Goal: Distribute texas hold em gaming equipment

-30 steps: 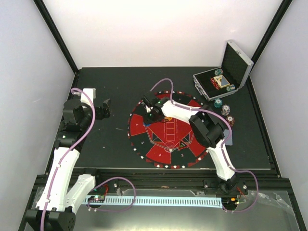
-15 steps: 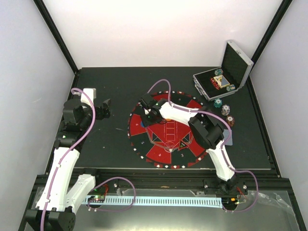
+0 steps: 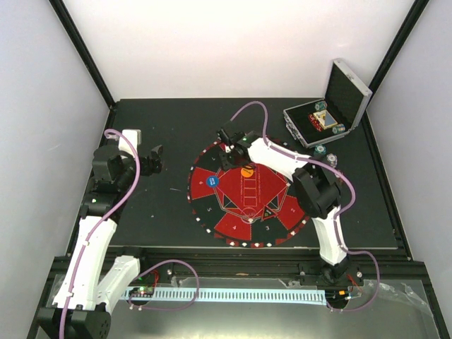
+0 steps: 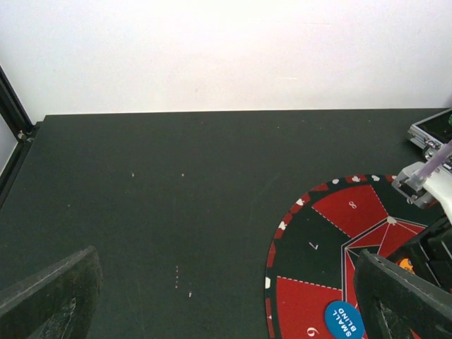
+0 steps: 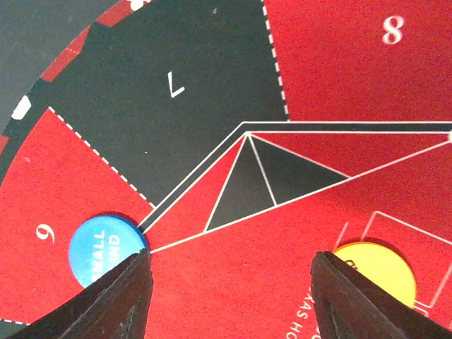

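Moved: right arm (image 3: 279,157) has swung from the left middle of the mat (image 3: 206,206) to its far edge. A blue disc (image 3: 216,179) and an orange disc (image 3: 246,171), partly hidden a second ago, now lie in plain view. The left arm (image 3: 92,233) has kept its place.
Right jaws: released, standing apart with nothing between them, held over the far part of the mat. In the wrist view only the mat's red and black print shows between the two fingers (image 5: 120,296).
Blue disc: flat on red sector 6, lettered SMALL BLIND. In the wrist view it sits right by the left finger, partly behind it.
Orange disc: flat on the mat's red middle panel, apart from the blue disc. In the wrist view it looks yellow and sits by the right finger.
Black triangle (image 3: 268,212): on the near right part of the mat.
Chips (image 3: 322,106): inside the case (image 3: 347,88).
Loose chips (image 3: 320,150): on the desk (image 3: 148,205) just in front of the case, partly behind the right arm.
Left jaws: released, spread wide and empty, over bare desk left of the mat.
Case: silver, lid raised, at the far right of the desk.
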Controlling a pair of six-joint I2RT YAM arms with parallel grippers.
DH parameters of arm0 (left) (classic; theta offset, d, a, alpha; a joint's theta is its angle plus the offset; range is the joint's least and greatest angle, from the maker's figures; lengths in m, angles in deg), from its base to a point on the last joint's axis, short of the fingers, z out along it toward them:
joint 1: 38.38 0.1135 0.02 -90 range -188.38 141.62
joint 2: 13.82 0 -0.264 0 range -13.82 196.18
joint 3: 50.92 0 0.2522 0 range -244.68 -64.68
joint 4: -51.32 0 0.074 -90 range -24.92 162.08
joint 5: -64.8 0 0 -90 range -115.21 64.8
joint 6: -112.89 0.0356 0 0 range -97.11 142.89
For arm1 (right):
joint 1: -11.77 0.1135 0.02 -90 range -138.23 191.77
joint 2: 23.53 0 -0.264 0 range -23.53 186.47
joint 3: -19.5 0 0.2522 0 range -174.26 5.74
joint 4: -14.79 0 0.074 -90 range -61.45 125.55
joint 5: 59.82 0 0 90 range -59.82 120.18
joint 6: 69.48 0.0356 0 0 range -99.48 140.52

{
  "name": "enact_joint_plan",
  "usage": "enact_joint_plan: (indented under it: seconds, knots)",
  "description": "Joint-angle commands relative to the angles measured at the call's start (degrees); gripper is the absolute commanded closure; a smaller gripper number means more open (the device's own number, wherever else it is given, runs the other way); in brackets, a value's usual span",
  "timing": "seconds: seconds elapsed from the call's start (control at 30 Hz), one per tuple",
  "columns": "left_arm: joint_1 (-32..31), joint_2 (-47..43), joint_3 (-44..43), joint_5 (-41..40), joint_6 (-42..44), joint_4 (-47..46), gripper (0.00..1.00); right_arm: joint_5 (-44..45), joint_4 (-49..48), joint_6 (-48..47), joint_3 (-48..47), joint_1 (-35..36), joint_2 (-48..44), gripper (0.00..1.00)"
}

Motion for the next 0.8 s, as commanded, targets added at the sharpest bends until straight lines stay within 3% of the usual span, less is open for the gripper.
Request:
enact_joint_plan:
  seconds: [0.0,0.47,0.77]
  knots:
    - [-0.4,0.2,-0.2,0.6,-0.6,0.0,0.01,-2.3,-0.3,-0.6,-0.7,0.3,2.9,0.37]
    - [-0.4,0.3,-0.2,0.7,-0.6,-0.1,0.01,-2.3,-0.5,1.0,1.6,-1.6,5.8,0.35]
    - [-0.5,0.5,-0.2,0.7,-0.6,-0.1,0.01,-1.2,-2.4,1.7,9.8,-4.2,2.4,0.35]
